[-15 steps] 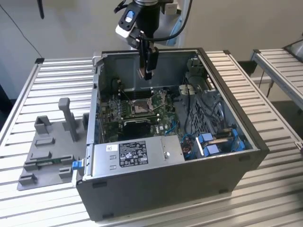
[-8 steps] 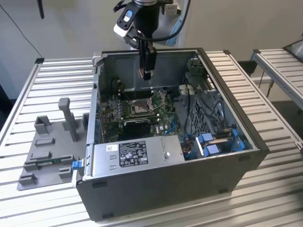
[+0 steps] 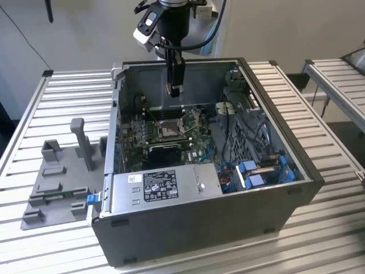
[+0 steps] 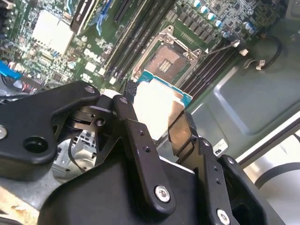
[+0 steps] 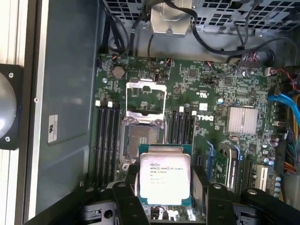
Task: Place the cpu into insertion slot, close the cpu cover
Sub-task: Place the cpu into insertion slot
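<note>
Gripper (image 5: 165,198) clamps chip (image 5: 165,177) above open socket (image 5: 143,140), cover (image 5: 146,115) flipped up; placing step in hand, seating likely needs square alignment.

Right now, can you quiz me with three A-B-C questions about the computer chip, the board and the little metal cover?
1. Where is the chip?
A) on the table outside the case
B) held in the gripper above the board
C) under the grey box

2. What colour is the board?
A) green
B) red
C) white

3. How is the metal cover by the socket?
A) shut flat
B) taken away
C) swung open

Answers:
1 B, the gripper clamps its edges over the board.
2 A, green shows between all the parts.
3 C, the frame is swung off the socket, which lies bare.
</note>
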